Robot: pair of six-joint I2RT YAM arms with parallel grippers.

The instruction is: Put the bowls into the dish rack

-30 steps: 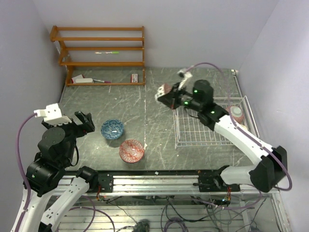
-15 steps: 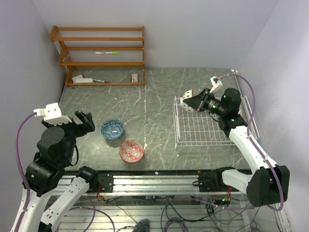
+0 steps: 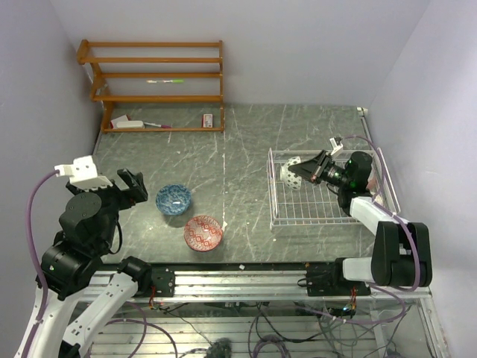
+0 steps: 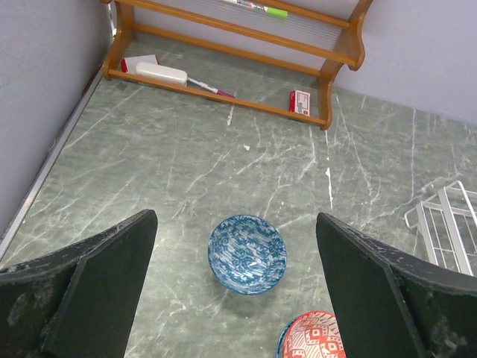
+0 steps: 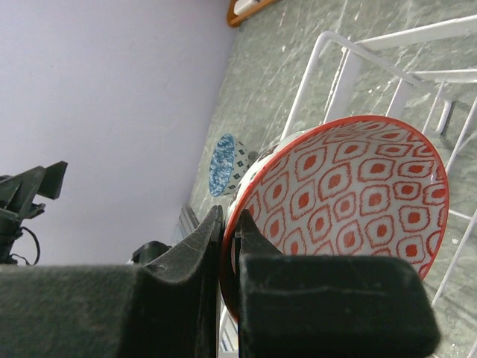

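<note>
My right gripper [image 3: 308,171] is shut on the rim of a red-patterned bowl [image 3: 292,172], held on its side over the left back part of the white wire dish rack [image 3: 320,212]. In the right wrist view the fingers [image 5: 229,224] pinch that bowl's [image 5: 350,201] rim, with rack bars [image 5: 328,46] behind it. A blue bowl [image 3: 173,199] and a red bowl [image 3: 203,233] sit on the table at the left. My left gripper [image 3: 130,186] is open and empty beside them. In the left wrist view the blue bowl [image 4: 247,253] shows between its fingers, the red bowl [image 4: 317,337] lower right.
An orange wooden shelf [image 3: 153,86] with small items stands at the back left against the wall; it also shows in the left wrist view [image 4: 238,37]. Purple walls close both sides. A rack corner [image 4: 447,224] shows at the right of the left wrist view.
My right arm has carried the red-patterned bowl from the back middle of the table rightward and down over the dish rack. The left arm has barely moved.
</note>
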